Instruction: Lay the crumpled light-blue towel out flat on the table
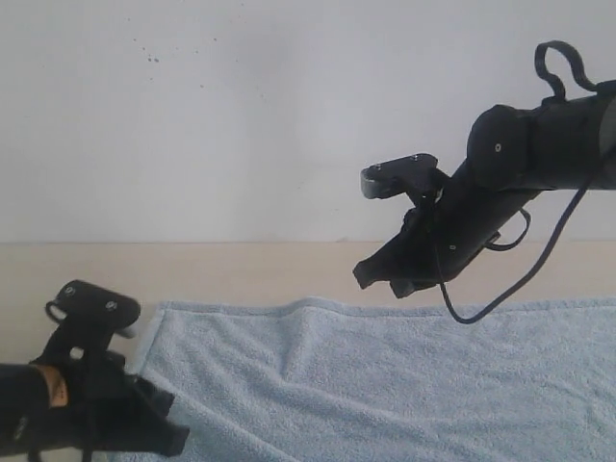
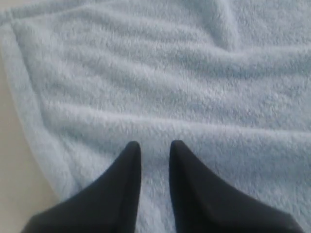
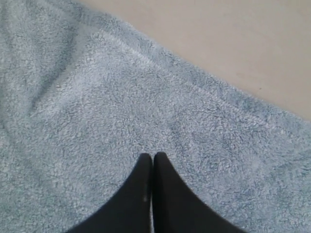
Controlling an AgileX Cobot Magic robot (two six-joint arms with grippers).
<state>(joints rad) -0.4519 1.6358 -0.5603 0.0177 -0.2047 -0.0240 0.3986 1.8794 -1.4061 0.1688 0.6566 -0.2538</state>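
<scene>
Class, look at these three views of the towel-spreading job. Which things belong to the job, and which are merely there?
Belongs to the job:
- towel
- table
- left gripper
- right gripper

Merely there:
- white wall
- black cable hanging from the right arm

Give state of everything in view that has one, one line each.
towel: laid out on the table, mostly flat, with shallow wrinkles and one ridge near the far edge.
left claw: slightly open, low over the towel's left end, nothing visibly pinched.
right claw: shut, empty, raised above the towel.
</scene>
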